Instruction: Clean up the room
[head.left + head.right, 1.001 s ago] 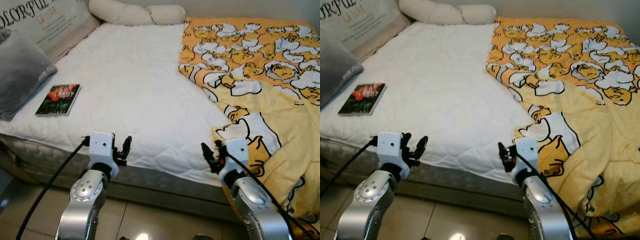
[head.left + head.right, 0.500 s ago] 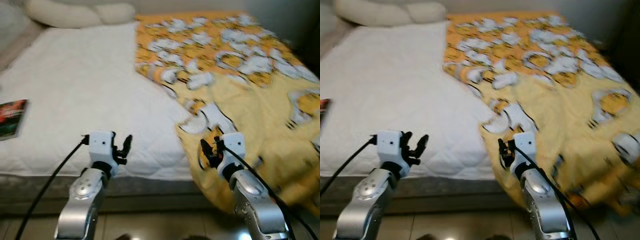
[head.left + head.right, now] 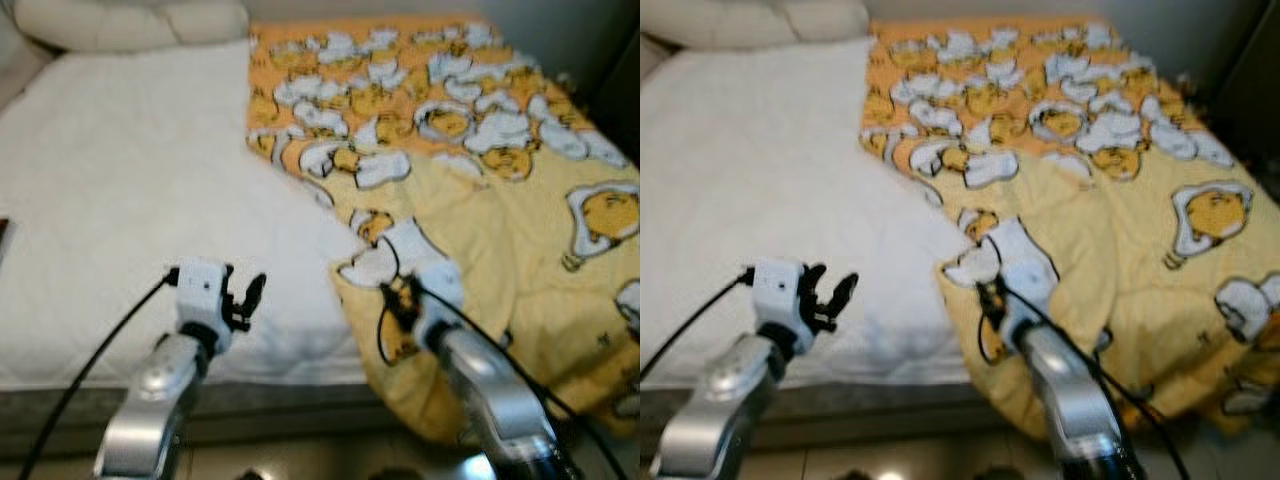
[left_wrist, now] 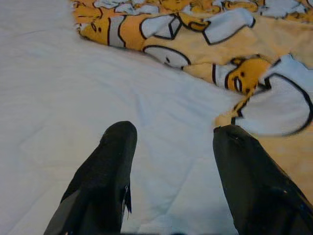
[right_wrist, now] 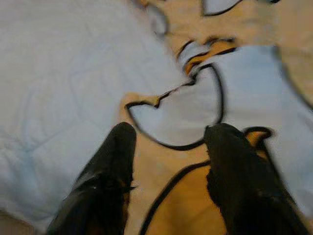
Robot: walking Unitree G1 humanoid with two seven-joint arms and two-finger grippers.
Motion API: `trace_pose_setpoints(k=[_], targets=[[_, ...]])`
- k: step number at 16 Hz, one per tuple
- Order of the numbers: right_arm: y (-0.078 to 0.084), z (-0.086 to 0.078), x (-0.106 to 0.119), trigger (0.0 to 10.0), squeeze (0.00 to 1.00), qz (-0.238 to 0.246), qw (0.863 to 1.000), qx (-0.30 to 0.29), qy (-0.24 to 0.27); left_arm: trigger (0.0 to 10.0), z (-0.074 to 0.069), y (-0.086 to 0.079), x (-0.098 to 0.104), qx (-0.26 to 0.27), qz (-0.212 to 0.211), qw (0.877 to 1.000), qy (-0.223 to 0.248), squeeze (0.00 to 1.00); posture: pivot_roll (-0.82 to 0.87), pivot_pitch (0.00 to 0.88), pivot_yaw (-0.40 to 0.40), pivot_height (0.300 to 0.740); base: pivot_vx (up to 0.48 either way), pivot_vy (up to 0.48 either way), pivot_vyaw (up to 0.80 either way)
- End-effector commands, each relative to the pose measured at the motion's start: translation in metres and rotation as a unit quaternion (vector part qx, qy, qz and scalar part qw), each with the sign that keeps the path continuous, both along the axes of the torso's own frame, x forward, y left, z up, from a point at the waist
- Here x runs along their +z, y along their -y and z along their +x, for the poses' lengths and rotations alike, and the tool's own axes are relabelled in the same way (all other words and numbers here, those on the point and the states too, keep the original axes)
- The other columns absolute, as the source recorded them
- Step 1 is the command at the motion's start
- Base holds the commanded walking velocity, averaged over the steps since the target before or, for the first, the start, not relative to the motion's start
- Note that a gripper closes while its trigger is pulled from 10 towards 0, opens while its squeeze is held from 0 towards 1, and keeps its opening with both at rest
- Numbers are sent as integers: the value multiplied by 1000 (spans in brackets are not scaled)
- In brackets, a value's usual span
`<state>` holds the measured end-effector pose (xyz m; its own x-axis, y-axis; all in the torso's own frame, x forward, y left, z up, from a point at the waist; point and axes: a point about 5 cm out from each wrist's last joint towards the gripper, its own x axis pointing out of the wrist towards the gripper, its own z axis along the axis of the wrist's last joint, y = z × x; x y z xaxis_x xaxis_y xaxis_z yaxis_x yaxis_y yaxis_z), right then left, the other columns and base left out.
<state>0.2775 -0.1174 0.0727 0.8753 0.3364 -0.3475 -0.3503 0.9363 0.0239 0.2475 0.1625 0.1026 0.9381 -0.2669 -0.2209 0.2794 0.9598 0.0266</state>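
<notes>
Soft, floppy blanket [image 3: 500, 230] (likely light); pinch corner edge. Right gripper [image 5: 168, 147] and left gripper [image 4: 171, 152] both spread, empty.

Yellow duck-print blanket [image 3: 500, 180], white mattress [image 3: 130, 190]

The yellow blanket [image 3: 520, 250] runs off the right edge; the pillow [image 3: 130, 20] is cropped above.

A yellow duck-print blanket [image 3: 1110, 200] covers the bed's [image 3: 760, 180] right side and hangs over its edge. The right hand [image 3: 990, 300] sits at the blanket's corner; the left hand [image 3: 830, 297], fingers apart, hovers over the white sheet.
</notes>
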Motion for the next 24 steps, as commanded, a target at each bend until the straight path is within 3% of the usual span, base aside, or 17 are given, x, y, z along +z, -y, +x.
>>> trace_pose_setpoints(k=[1,6,10,11,12,13,15,16,17,18,24], targets=[[-7,6,-6,10000,1000,-13,1000,13,-21,10000,-2,-1,0,-25,19,999,-13,0,-58,58,45,740,0,0,0],[-9,50,-15,10000,1000,-59,996,1,-70,10000,0,2,4,-91,35,994,-39,0,-29,89,49,740,0,0,0],[-18,67,-16,10000,1000,-90,992,4,-91,10000,0,3,15,-131,26,990,-47,0,14,131,45,740,0,0,0],[-19,67,-20,10000,404,-117,988,12,-101,10000,-3,2,17,-150,33,987,-53,0,24,146,44,740,0,0,0],[-18,67,-22,10000,0,-134,985,13,-104,10000,-4,1,17,-157,36,985,-56,0,28,155,43,740,0,0,0],[-15,67,-24,10000,0,-169,980,7,-106,10000,-6,-1,19,-169,40,983,-61,0,30,168,41,740,0,0,0],[-14,69,-25,10000,0,-160,981,-15,-111,10000,-12,0,20,-205,43,975,-69,0,21,181,42,740,0,0,0],[-15,68,-25,7725,0,-151,982,-18,-114,10000,-14,1,20,-212,43,974,-72,0,21,185,42,740,0,0,0],[-16,68,-26,3137,0,-139,983,-21,-119,10000,-17,3,19,-224,41,970,-80,0,23,187,40,740,0,0,0],[-17,68,-26,0,0,-139,983,-19,-119,10000,-18,3,18,-231,42,968,-89,0,23,187,41,740,0,0,0],[-19,68,-25,0,0,-125,985,-10,-120,10000,-19,-1,13,-237,60,963,-112,0,15,188,44,740,0,0,0]])
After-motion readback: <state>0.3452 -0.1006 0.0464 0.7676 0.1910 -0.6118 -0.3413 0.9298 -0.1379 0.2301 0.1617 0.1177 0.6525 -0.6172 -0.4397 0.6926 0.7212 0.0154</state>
